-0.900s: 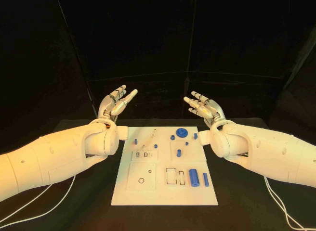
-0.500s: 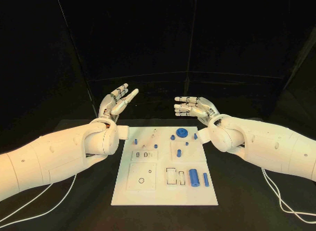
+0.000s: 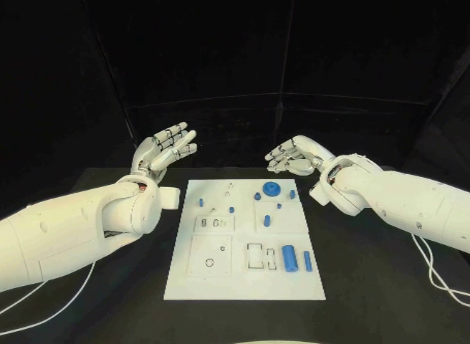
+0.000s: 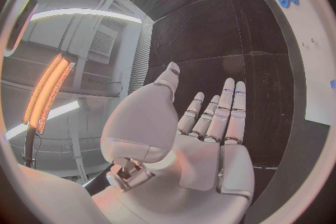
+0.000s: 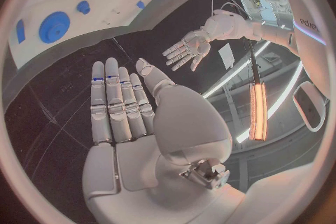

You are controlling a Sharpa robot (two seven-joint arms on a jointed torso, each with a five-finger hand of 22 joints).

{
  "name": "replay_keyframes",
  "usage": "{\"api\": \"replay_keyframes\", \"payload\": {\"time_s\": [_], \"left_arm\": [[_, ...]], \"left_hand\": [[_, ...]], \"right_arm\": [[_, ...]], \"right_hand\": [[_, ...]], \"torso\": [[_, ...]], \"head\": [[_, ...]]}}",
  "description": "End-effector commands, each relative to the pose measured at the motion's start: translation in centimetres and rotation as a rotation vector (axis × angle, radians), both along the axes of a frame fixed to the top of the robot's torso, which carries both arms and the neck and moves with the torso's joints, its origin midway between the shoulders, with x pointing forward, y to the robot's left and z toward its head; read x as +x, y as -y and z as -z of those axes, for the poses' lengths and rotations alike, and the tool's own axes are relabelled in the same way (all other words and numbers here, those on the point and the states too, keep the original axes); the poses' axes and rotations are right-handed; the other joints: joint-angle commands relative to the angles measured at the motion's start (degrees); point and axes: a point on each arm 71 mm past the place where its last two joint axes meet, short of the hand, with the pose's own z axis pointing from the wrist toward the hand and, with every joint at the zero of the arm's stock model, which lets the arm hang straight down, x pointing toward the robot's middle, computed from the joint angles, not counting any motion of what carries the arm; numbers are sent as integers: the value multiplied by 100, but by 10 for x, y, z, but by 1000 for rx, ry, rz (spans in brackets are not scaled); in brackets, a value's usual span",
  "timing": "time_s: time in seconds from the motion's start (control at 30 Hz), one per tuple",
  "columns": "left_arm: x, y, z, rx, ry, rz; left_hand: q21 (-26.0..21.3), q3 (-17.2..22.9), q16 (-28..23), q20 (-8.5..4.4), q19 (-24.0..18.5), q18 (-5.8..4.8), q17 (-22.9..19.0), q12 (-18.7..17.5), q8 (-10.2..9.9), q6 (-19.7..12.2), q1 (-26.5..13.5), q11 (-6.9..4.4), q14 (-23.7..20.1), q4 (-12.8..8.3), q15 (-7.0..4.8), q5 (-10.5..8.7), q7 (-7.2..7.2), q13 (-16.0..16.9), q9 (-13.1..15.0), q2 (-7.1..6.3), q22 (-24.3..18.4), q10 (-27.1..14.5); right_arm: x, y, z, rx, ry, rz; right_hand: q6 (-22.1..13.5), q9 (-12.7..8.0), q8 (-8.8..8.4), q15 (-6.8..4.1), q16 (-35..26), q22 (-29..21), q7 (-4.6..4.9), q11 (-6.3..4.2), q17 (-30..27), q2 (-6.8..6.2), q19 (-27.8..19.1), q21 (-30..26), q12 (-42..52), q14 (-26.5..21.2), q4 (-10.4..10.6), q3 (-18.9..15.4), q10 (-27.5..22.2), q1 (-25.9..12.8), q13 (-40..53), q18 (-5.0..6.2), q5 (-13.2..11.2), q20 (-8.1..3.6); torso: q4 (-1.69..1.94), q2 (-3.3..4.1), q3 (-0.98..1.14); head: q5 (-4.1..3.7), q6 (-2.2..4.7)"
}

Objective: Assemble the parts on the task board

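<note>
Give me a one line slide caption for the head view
Both hands, left hand and right hand, hover open beyond the task board, its blue parts untouched.

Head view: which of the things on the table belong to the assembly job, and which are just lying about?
Belongs to the job:
- white rectangular task board
- round blue gear-like part
- large blue cylinder part
- slim blue rod part
- small blue pegs

Just there:
- black table
- white cables trailing from the arms

Left hand and right hand hold nothing.
</note>
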Motion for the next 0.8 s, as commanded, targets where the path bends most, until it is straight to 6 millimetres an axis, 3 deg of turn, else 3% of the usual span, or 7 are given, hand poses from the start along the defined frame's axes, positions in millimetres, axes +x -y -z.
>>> {"api": "replay_keyframes", "payload": {"time_s": [0.03,0.07,0.13,0.17,0.43,0.6,0.8], "left_arm": [[-6,4,-6,-4,50,63],[-8,5,-7,-6,51,68],[-12,5,-8,-13,50,84],[-13,6,-9,-16,50,91],[-23,13,-11,-38,42,136],[-29,19,-13,-53,38,166],[-36,24,-16,-67,32,193]], "left_hand": [[141,-52,106,4,352,150,34,86,59,294,67,55,278,4,-84,31,563,38,19,25,52,480],[230,-55,209,-19,530,205,71,187,96,478,83,71,487,-3,-135,37,555,87,38,43,88,945],[400,-81,369,-36,893,307,118,383,132,795,115,-16,821,-24,-229,33,550,150,53,73,151,1815],[447,-93,416,-38,1011,336,128,442,147,941,128,-57,930,-35,-269,34,550,153,59,86,167,2002],[529,-155,516,-94,1336,380,131,570,210,1660,188,-148,1248,-98,-372,36,524,118,84,151,178,2375],[534,-175,526,-107,1383,381,130,573,205,1742,183,-156,1296,-102,-385,36,517,114,84,159,176,2408],[549,-193,531,-120,1448,382,126,562,186,1768,187,-162,1336,-114,-397,36,509,109,78,162,178,2416]], "right_arm": [[0,-4,-4,-216,87,-7],[0,-6,-5,-238,94,-8],[-1,-9,-7,-303,109,-12],[-1,-10,-8,-329,116,-14],[-3,-23,-10,-488,169,-20],[-4,-30,-13,-538,196,-23],[-2,-36,-18,-575,202,-25]], "right_hand": [[445,17,-55,-384,639,506,-187,-263,393,-291,743,965,-88,1275,-97,62,676,-63,26,69,216,-393],[480,17,-60,-420,759,587,-215,-287,473,-313,806,1105,-99,1384,-99,59,731,-68,29,64,218,-435],[556,13,-87,-492,1105,810,-261,-345,712,-343,905,1474,-140,1588,-96,79,858,-87,34,50,224,-529],[570,10,-106,-512,1250,893,-270,-355,813,-362,921,1610,-167,1654,-97,88,883,-102,33,48,219,-557],[648,7,-206,-570,2323,1419,-302,-379,1571,-451,949,2467,-334,1865,-82,221,832,-296,41,59,179,-619],[606,8,-210,-560,3876,1676,-315,-381,3099,-495,1006,2910,-302,1911,-80,287,682,-403,45,64,81,-614],[520,6,-217,-532,4717,1849,-319,-347,3969,-526,948,3199,-277,1840,-65,321,508,-458,48,66,38,-582]], "torso": [[-20,193,-21],[-18,219,-25],[-11,287,-41],[-7,316,-47],[48,517,-90],[69,632,-110],[56,750,-132]], "head": [[22,49],[23,52],[22,71],[21,84],[10,144],[6,225],[-21,264]]}}
